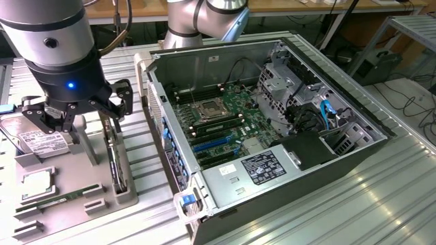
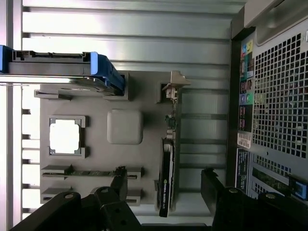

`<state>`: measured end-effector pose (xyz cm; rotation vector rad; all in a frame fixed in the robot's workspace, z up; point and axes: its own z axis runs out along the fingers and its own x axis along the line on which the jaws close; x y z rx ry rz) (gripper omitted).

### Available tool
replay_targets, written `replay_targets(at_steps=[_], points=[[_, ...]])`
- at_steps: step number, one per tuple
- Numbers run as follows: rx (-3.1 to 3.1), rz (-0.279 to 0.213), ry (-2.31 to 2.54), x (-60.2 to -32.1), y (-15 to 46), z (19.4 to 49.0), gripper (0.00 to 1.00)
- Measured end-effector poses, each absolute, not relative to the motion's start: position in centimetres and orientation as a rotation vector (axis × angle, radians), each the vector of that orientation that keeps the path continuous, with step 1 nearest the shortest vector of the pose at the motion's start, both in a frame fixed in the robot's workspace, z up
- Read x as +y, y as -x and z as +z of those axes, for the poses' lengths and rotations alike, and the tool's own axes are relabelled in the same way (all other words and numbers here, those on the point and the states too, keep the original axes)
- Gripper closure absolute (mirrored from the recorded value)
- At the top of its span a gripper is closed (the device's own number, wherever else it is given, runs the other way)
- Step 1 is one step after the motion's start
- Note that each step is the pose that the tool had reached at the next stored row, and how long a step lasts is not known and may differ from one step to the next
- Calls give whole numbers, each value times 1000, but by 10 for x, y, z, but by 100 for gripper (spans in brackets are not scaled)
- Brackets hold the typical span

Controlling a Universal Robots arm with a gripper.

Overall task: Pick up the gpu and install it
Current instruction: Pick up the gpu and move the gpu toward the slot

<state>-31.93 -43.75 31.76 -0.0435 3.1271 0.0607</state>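
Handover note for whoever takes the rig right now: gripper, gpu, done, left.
Gripper: open, holding nothing, hovering over the grey parts tray, directly above the gpu.
Gpu: standing on edge in its tray slot, untouched. In the wrist view it lines up between the jaws.
PC case: lies open to the exterior view's right of the tray, motherboard exposed.
Done: arm is positioned over the gpu; nothing is gripped.
Left: gpu not yet picked up and not yet installed in the case.

Exterior view: high, oblique, over computer case [image 1: 204, 64] and parts tray [image 1: 101, 176]. Wrist view: straight down, near, same tray [image 2: 144, 161].
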Motion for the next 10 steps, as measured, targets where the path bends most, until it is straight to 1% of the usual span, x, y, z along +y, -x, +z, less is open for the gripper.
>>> replay_targets(at_steps=[10], points=[[3129,61,44,-439,316,297,28]])
